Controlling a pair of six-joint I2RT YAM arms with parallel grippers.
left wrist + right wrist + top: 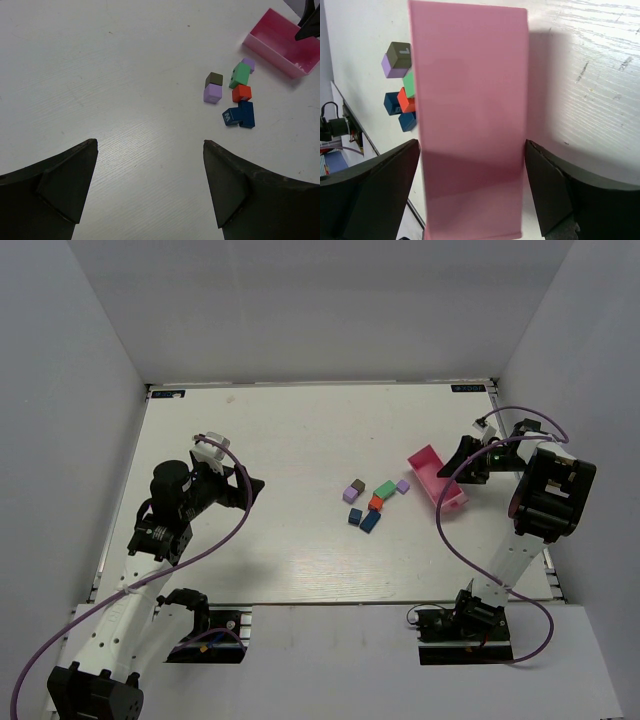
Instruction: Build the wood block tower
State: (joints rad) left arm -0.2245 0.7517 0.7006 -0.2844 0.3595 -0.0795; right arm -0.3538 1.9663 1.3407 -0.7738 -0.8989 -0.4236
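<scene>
Probably light, stiff and smooth-painted, the wood blocks [372, 502] lie clustered on the table [280, 440] just right of frame centre; each is best pinched across flat opposite faces. The left fingers [60, 185] gape wide, empty. The right fingers [555, 195] straddle the pink tray [470, 100]; whether they clamp it, I cannot tell.

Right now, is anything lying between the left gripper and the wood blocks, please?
Nothing visible: only bare table lies between the left gripper and the wood blocks. The pink tray sits beyond them.
</scene>
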